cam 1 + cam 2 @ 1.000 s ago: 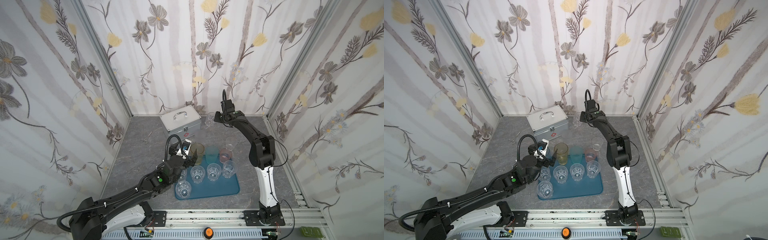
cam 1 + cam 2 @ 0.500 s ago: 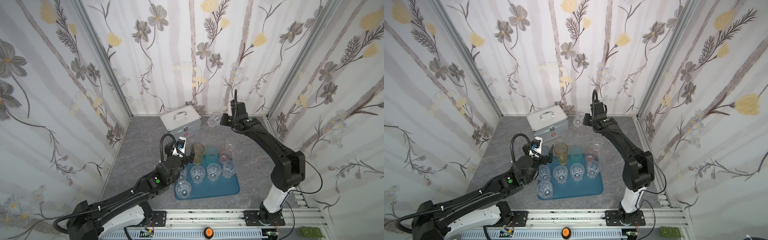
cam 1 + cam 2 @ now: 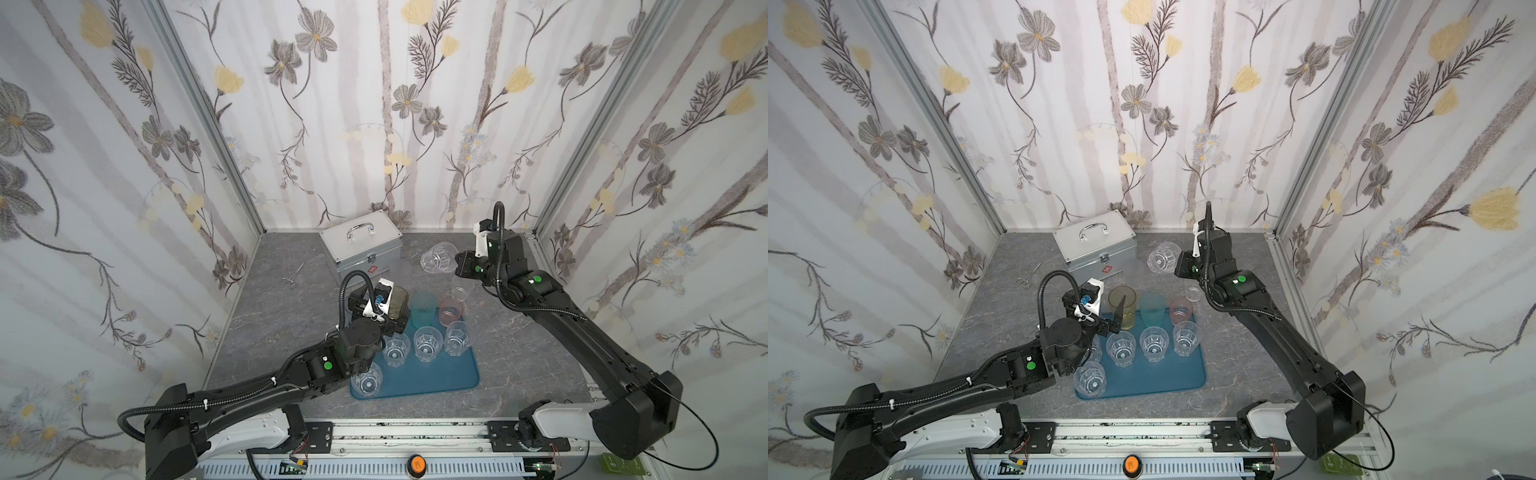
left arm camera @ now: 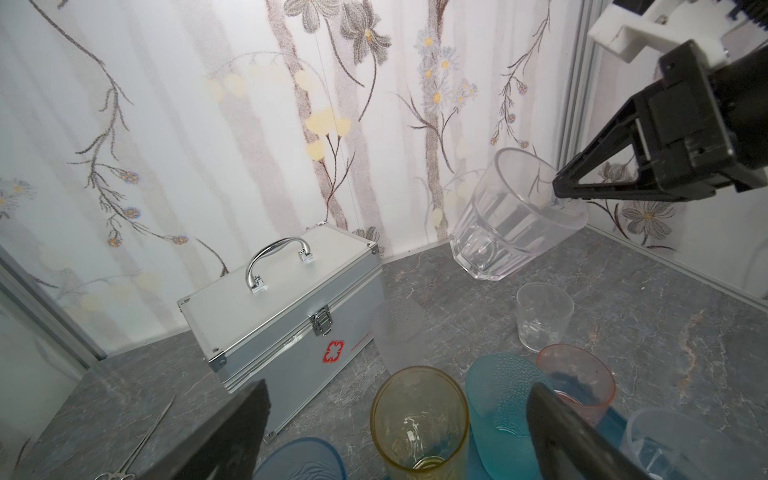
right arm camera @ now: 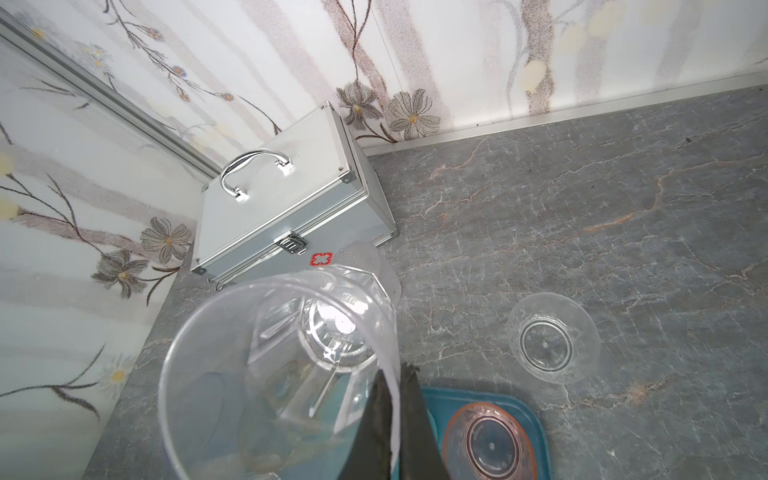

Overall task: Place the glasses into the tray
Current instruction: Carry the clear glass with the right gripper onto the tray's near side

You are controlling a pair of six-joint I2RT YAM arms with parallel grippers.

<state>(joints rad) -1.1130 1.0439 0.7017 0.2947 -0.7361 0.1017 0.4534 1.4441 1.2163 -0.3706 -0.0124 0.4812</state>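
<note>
right fingers (image 5: 415,440) pinch rim of tilted clear glass (image 5: 270,365); left fingers (image 4: 232,436) spread wide near yellow glass (image 4: 419,419).

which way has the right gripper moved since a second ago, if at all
Yes, the right gripper carried its glass right, away from the silver case.

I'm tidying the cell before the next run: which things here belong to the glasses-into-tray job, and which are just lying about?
Job: tray; glasses standing in it; faceted glass pinched by the right gripper; small clear glass and frosted glass on the tabletop.

Lying about: silver case; scissor-like metal tool beside it.
</note>
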